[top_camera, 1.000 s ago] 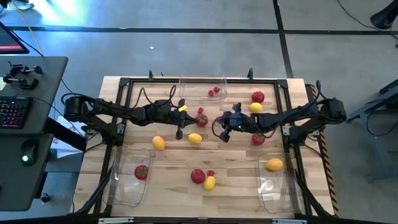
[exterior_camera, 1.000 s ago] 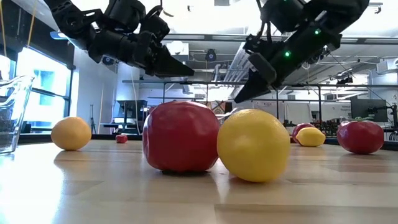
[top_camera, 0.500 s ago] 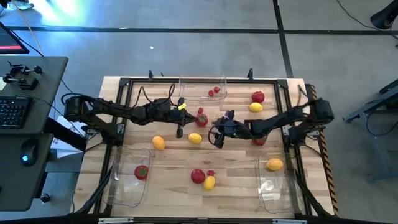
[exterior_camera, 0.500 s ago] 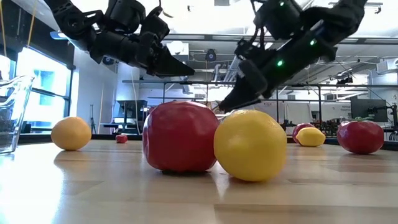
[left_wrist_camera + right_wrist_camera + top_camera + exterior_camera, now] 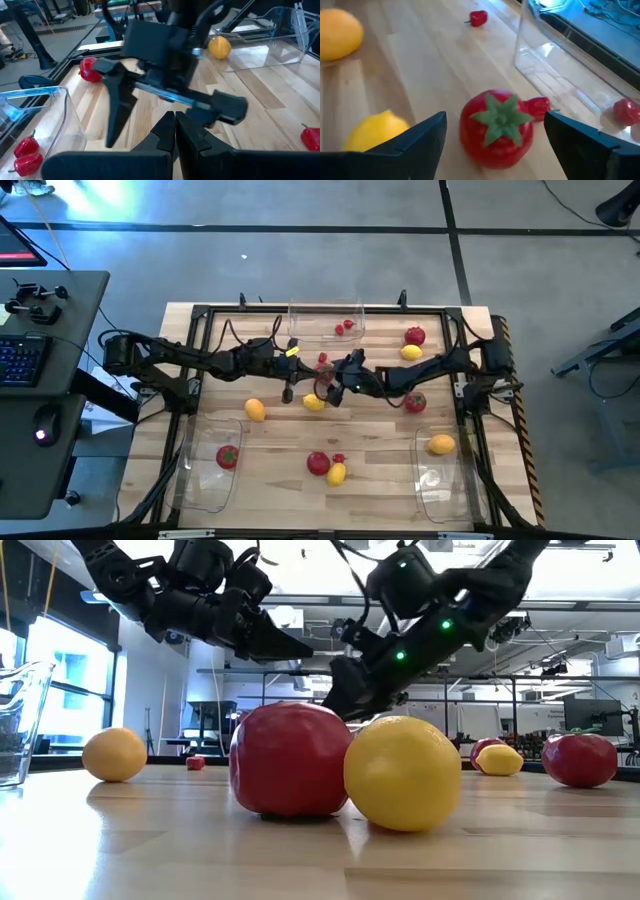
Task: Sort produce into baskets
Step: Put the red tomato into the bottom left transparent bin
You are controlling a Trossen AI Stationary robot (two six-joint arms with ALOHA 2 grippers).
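Wooden tabletop (image 5: 280, 442), mid-frame: right gripper (image 5: 492, 131) spread wide astride tomato (image 5: 496, 126). Centre, descend, close below crown. Left gripper (image 5: 175, 131) pinched empty.

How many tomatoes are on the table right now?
3 tomatoes: one in the near-left basket, one beside the right arm, one inside the open right pincer. Arms may hide others.

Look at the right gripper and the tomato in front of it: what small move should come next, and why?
Probably ease the right gripper down around the tomato, then close. Its fingers are spread wide with the tomato between them in the right wrist view, not yet gripped. The left gripper waits shut close by.
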